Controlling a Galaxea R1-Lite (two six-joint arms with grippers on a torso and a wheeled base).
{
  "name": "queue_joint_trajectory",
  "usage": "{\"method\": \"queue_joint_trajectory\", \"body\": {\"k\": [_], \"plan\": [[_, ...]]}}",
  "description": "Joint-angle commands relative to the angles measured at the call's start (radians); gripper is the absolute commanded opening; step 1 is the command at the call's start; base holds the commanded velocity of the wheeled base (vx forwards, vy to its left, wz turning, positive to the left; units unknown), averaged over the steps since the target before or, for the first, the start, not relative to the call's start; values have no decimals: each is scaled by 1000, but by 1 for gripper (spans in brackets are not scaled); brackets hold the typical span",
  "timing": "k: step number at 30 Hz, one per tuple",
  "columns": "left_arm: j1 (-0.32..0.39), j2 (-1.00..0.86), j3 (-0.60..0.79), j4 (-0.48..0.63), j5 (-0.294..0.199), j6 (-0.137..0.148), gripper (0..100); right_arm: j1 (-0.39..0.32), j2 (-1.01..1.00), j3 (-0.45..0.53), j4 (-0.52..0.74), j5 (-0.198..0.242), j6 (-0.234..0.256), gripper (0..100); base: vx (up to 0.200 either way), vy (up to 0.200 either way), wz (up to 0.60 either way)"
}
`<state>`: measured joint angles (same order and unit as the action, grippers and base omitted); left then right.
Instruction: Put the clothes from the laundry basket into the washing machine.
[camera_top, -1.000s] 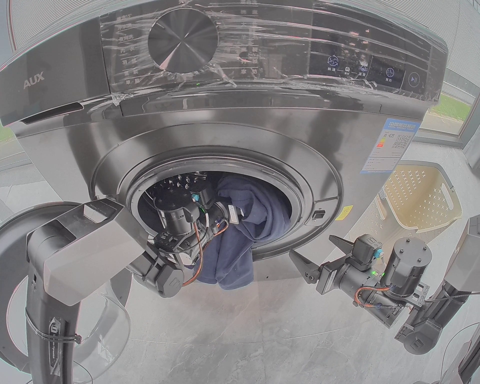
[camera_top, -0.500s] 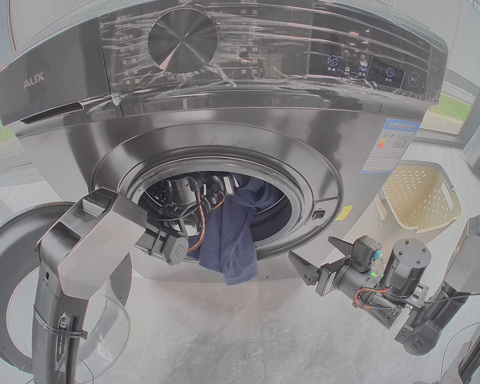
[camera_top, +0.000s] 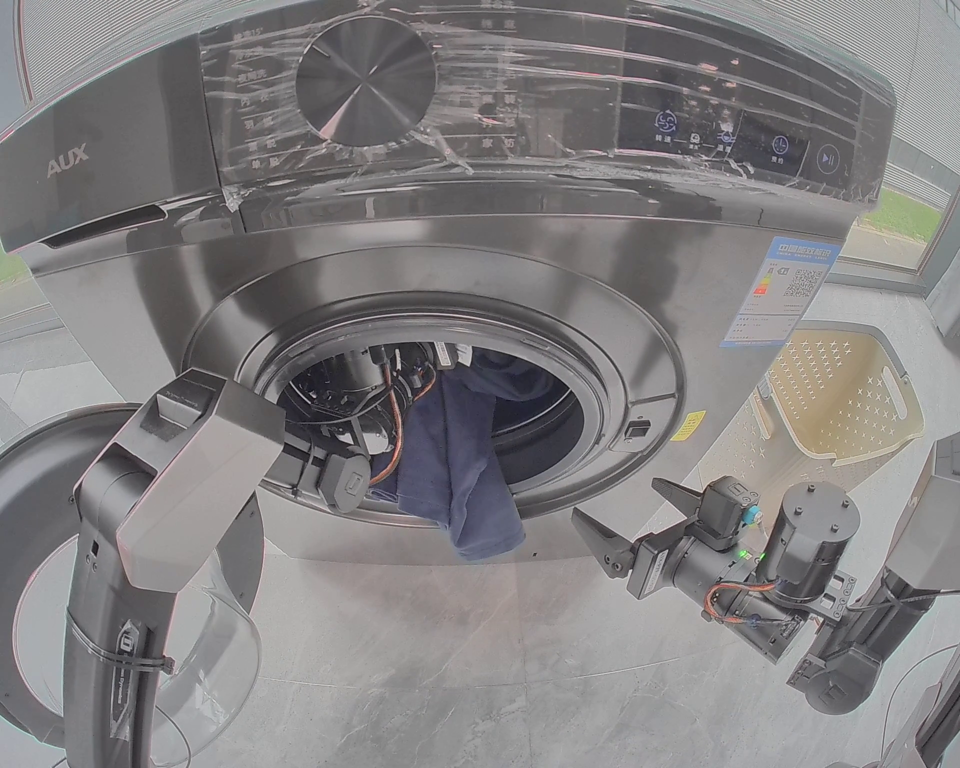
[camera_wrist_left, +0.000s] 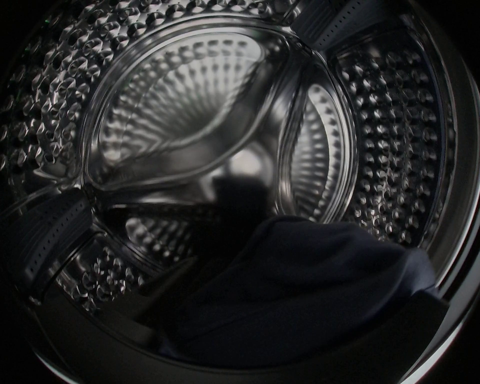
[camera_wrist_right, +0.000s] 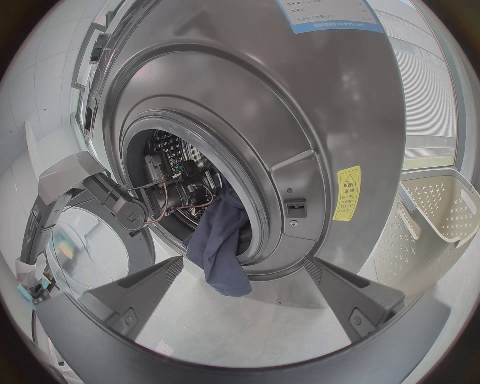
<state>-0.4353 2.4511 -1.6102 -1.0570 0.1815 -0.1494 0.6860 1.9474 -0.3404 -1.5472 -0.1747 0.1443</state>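
Note:
A navy garment (camera_top: 460, 460) hangs over the front rim of the washing machine (camera_top: 640, 330) opening, its lower end dangling outside. Its upper part runs into the drum, where my left gripper (camera_top: 455, 360) is opening at it. In the left wrist view the dark cloth (camera_wrist_left: 310, 280) lies bunched in front of the perforated drum wall (camera_wrist_left: 400, 125). My right gripper (camera_top: 620, 503) hangs open and empty, low and to the right of the opening. In the right wrist view its fingers (camera_wrist_right: 150, 285) frame the garment (camera_wrist_right: 220, 240).
The machine's round door (camera_top: 30, 520) stands swung open at the left beside my left arm. A cream laundry basket (camera_top: 850, 400) stands to the right of the machine, also seen as the basket (camera_wrist_right: 440, 220). Bare grey floor (camera_top: 480, 660) lies before the machine.
My left gripper has pushed deeper into the drum with the garment and is now opening. The right gripper has barely moved.

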Motion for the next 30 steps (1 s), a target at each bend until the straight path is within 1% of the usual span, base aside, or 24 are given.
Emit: {"method": "queue_joint_trajectory", "body": {"k": [1,2,4,9,15,16,17,18,20,21,26,30], "plan": [[-11,-27,89,12,0,1,100,1,2,0,-1,0,0,100,0,0,0],[-16,-60,164,40,-8,4,100,1,4,0,-1,0,0,100,0,0,0],[-25,-67,219,80,-19,5,100,3,4,0,-1,0,0,100,0,0,0],[-34,-67,303,104,-43,14,100,10,5,0,-1,-2,1,100,0,0,0],[-42,-63,335,143,-48,21,100,10,5,0,-2,-2,1,100,0,0,0],[-40,-64,346,155,-48,31,100,10,5,0,-2,-2,1,100,0,0,0],[-40,-64,346,155,-48,31,100,10,5,0,-2,-2,1,100,0,0,0],[-40,-66,363,164,-48,45,100,10,5,-2,-2,-2,1,100,0,0,0],[-40,-64,369,163,-48,53,100,10,5,-2,-1,-2,1,100,0,0,0],[-40,-63,368,164,-48,54,0,10,5,-2,-2,-2,1,100,0,0,0],[-40,-58,346,160,-48,53,0,10,5,-2,-2,-2,1,100,0,0,0],[-36,-44,273,152,-43,44,0,10,7,-2,-2,-2,1,100,0,0,0]]}}
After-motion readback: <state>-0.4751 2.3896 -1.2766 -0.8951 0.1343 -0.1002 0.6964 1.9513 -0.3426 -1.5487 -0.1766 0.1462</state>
